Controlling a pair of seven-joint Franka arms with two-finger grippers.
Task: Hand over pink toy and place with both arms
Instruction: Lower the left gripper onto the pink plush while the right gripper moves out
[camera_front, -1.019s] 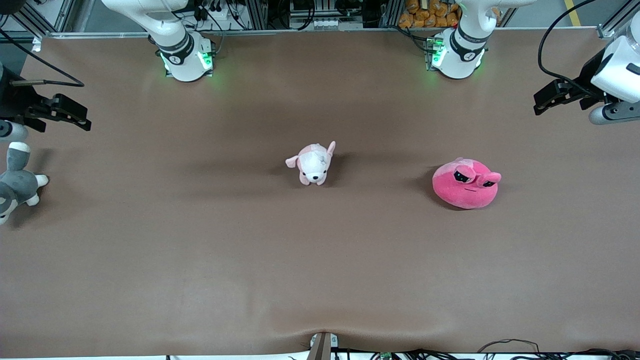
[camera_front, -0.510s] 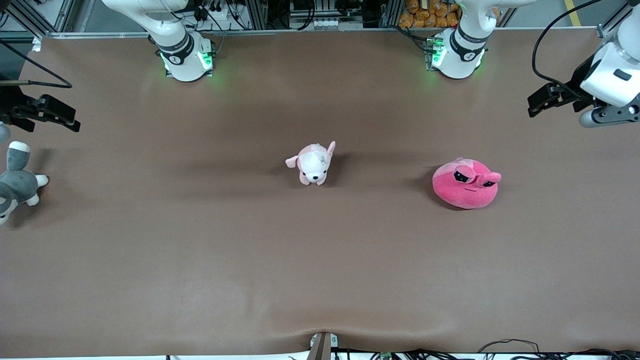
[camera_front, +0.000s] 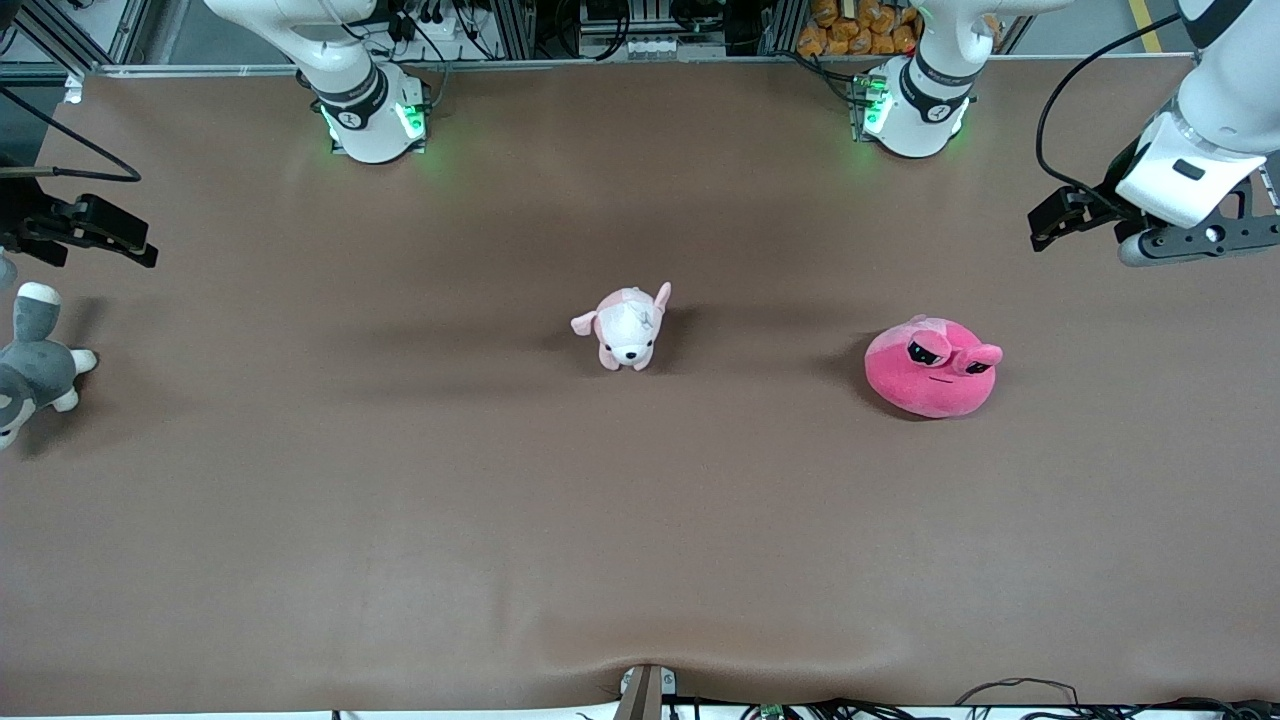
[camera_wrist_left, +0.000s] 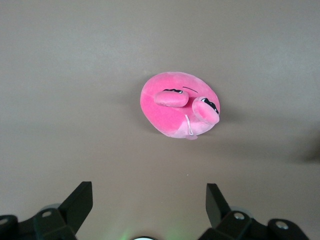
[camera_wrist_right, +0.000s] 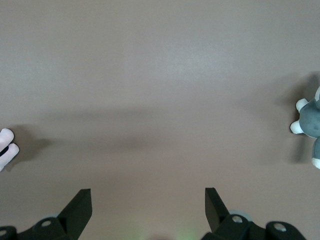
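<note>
The pink toy (camera_front: 932, 368), a round hot-pink plush with two bulging half-lidded eyes, lies on the brown table toward the left arm's end. It shows whole in the left wrist view (camera_wrist_left: 176, 106). My left gripper (camera_front: 1042, 230) hangs over bare table near that end, apart from the toy, open and empty (camera_wrist_left: 148, 194). My right gripper (camera_front: 138, 248) hovers over the table at the right arm's end, also open with nothing between its fingers (camera_wrist_right: 148, 196).
A small pale pink-and-white dog plush (camera_front: 625, 328) sits mid-table; its edge shows in the right wrist view (camera_wrist_right: 6, 144). A grey-and-white plush (camera_front: 32, 368) lies at the right arm's end (camera_wrist_right: 310, 125). Both arm bases stand along the table's edge farthest from the front camera.
The left arm has swung in over the table, bringing its gripper closer to the pink toy. The right gripper has drawn back slightly toward its end. The plushes have not moved.
</note>
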